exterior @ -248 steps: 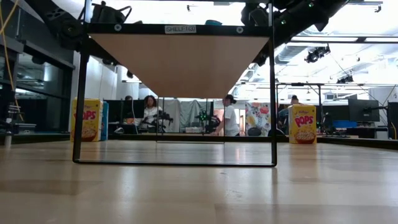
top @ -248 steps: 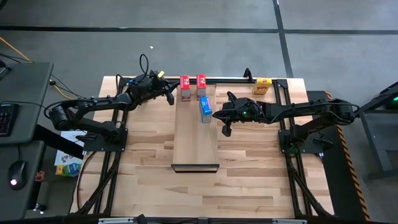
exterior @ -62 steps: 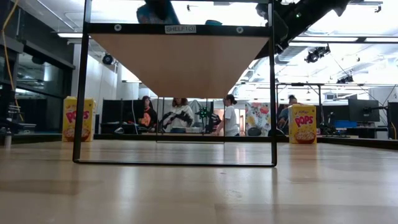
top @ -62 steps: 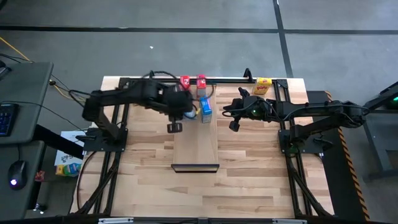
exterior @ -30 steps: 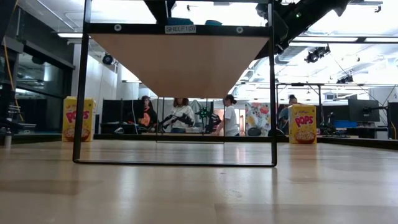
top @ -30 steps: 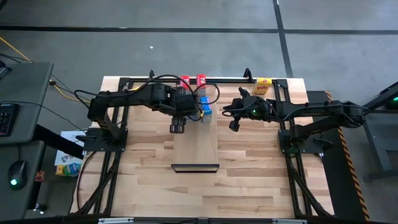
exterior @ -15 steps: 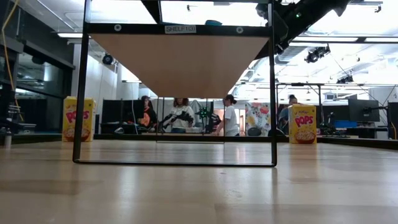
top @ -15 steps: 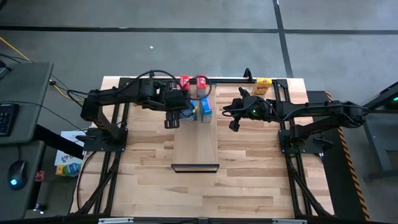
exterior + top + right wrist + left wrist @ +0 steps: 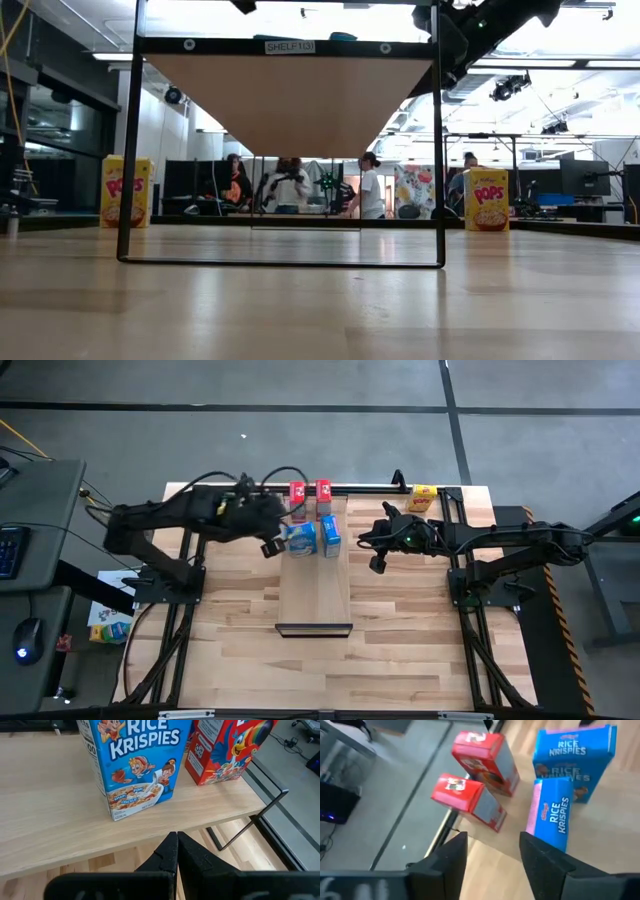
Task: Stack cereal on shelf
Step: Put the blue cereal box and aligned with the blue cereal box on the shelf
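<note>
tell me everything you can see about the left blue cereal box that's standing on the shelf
The left blue box is a small cardboard Rice Krispies carton, blue with white lettering and a pink side panel. It stands upright on the pale wooden shelf, near its far end, beside the other blue box and in front of the two red boxes. The left gripper, open, sits just beside it without touching.

Overhead view. A butcher-block bench (image 9: pixel 230 650) fills the centre of the frame; a long pale shelf (image 9: pixel 314 595) runs down its middle, ending in a dark lip (image 9: pixel 314 629) at the lower end. At the upper end of the shelf stand two red cereal boxes (image 9: pixel 310 493) side by side, with two blue cereal boxes (image 9: pixel 314 536) just below them. A yellow cereal box (image 9: pixel 423 496) stands on the bench at upper right.
</note>
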Motion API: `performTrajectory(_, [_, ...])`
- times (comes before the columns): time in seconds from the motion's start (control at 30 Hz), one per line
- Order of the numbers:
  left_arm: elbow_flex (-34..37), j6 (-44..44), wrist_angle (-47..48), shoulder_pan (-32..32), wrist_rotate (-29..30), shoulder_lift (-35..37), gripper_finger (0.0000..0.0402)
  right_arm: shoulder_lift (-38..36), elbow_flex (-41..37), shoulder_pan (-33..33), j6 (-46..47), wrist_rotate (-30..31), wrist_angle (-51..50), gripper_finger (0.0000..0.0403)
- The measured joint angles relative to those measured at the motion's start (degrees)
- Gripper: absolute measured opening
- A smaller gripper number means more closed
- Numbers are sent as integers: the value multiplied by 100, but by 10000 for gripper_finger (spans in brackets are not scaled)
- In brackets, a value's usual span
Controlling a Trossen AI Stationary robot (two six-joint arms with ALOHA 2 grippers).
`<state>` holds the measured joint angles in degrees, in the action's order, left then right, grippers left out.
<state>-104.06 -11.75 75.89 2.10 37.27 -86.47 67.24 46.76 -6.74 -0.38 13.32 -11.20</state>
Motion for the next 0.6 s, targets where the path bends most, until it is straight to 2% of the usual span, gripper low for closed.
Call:
performTrajectory(0.17, [1704,-13,-1564,268,263,1129,119,0,0,0,-1,-1,-17,0])
performTrajectory(0.3, [3350,85,-3560,537,136,1968,56,0,0,0,-2,-1,2,0])
performTrajectory(0.4, [4512,309,-5327,802,-216,2374,10,0,0,0,-2,-1,5,0])
performTrajectory(0.5, [5483,466,-6867,969,-542,2515,8,0,0,0,-2,-1,7,0])
performTrajectory(0.6, [6181,342,-7930,987,-530,2441,1,0,0,0,0,0,5,0])
